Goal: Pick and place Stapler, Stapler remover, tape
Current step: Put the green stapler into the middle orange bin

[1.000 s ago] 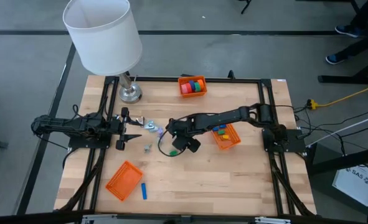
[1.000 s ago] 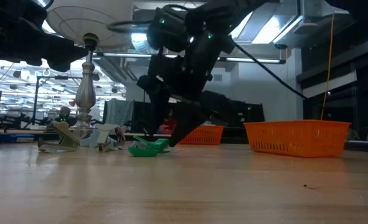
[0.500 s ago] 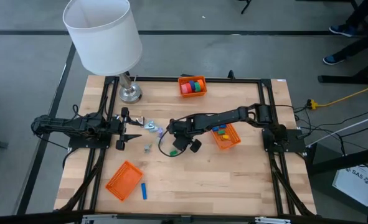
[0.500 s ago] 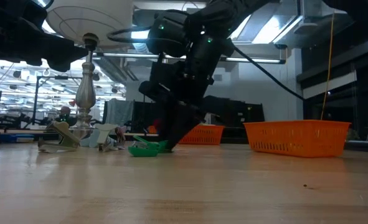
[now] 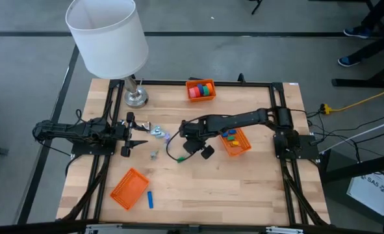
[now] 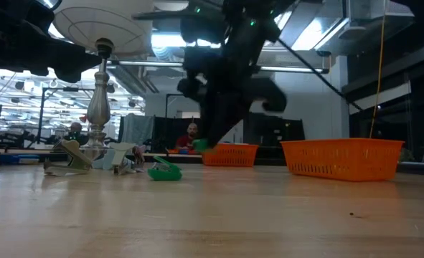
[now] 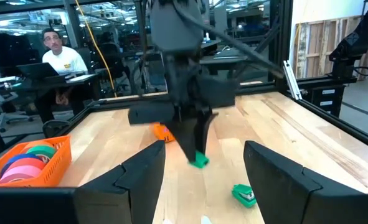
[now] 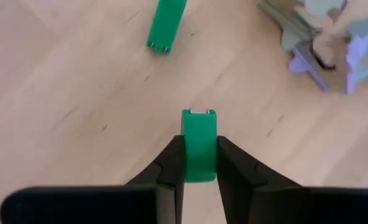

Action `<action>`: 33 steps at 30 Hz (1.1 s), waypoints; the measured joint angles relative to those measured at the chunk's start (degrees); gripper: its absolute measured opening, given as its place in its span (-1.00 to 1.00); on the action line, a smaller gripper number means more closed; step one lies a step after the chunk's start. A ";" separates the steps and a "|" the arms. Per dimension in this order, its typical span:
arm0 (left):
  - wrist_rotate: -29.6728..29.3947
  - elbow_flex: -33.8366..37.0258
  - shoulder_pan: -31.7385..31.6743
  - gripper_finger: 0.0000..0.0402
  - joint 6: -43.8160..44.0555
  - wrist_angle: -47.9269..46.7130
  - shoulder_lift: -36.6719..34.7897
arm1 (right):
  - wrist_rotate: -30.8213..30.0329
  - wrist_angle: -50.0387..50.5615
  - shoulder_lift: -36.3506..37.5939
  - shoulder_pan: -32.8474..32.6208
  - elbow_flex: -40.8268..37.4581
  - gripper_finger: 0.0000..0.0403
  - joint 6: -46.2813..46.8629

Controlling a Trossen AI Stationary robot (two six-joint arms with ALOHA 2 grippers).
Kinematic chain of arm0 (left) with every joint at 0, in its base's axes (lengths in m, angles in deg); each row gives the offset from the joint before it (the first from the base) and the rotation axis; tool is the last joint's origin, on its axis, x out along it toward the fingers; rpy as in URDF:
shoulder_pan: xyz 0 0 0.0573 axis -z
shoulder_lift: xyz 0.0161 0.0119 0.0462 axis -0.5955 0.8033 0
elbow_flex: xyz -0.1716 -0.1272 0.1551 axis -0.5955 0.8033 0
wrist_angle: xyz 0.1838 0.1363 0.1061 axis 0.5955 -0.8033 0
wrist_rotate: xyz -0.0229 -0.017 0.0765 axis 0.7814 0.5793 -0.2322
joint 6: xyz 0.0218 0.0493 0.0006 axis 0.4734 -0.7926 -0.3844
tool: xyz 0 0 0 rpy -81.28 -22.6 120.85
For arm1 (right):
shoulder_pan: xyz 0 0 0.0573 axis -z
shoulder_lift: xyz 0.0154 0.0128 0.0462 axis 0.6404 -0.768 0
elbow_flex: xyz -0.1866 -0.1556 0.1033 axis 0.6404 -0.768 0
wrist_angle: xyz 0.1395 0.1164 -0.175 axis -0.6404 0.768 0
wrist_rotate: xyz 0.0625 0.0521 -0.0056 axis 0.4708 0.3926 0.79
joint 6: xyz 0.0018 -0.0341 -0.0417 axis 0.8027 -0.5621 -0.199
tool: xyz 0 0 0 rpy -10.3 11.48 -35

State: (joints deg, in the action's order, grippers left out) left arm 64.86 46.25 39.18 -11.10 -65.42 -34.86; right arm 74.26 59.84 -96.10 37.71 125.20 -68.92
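Note:
My right gripper [image 8: 199, 163] is shut on a small green stapler [image 8: 199, 140], above the middle of the table; it also shows in the low view [image 6: 201, 145] and the left wrist view [image 7: 199, 160]. A second green stapler [image 6: 165, 172] lies flat on the wood nearby and shows in the right wrist view [image 8: 166, 23]. Tape rolls in red, green and pink fill an orange bin [image 5: 201, 90] at the far edge. My left gripper [image 5: 136, 133] waits open at the table's left, level above the wood. My right gripper pinches the green stapler's two long sides [image 8: 199, 158] between its two fingers. The fingers come from above, pointing down, and lie along the stapler, whose free end [image 8: 199, 115] sticks out past the fingertips. The stapler is lifted clear of the table.
A pile of grey and lilac pieces [image 5: 158, 132] lies between the grippers. An orange bin [image 5: 234, 142] with small coloured blocks stands to the right, and another orange bin [image 5: 129, 188] with a blue piece [image 5: 150, 199] beside it stands near left. A lamp [image 5: 107, 36] stands far left.
My right gripper has shut on one green stapler at the table, then risen with it and gone a little toward the table's right edge. That stapler is now lifted clear; the other green stapler has stayed on the wood.

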 joint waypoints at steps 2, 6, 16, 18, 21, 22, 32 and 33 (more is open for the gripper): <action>0.01 0.00 0.00 0.08 0.00 0.00 0.00 | -0.01 1.45 1.65 0.00 0.00 -0.66 1.67; 0.00 0.01 0.00 0.07 0.00 0.00 0.00 | -0.01 6.19 5.47 -0.01 0.00 -0.66 6.05; 0.01 0.00 0.00 0.07 0.00 0.00 0.00 | -0.19 16.07 12.91 -0.37 0.00 -0.65 14.95; 0.01 0.00 0.00 0.07 0.00 0.00 0.00 | -0.20 17.84 13.92 -0.39 0.00 -0.65 16.86; 0.00 0.00 0.00 0.08 0.00 0.00 0.00 | -0.22 20.01 14.86 -0.43 -0.12 -0.65 19.61; 0.00 0.00 0.00 0.08 0.00 0.00 0.00 | -0.26 20.22 15.27 -0.53 -0.66 -0.65 20.38; 0.00 0.02 0.00 0.08 0.00 0.00 0.00 | -2.12 14.05 28.03 -1.53 -18.35 -0.65 29.64; 0.00 0.02 0.00 0.08 0.00 0.00 -0.01 | -2.12 14.23 29.27 -1.59 -19.83 -0.65 31.06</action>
State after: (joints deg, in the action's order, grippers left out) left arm 64.86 46.27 39.18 -11.10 -65.42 -34.87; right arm 72.14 74.07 -66.83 36.12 105.37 -37.86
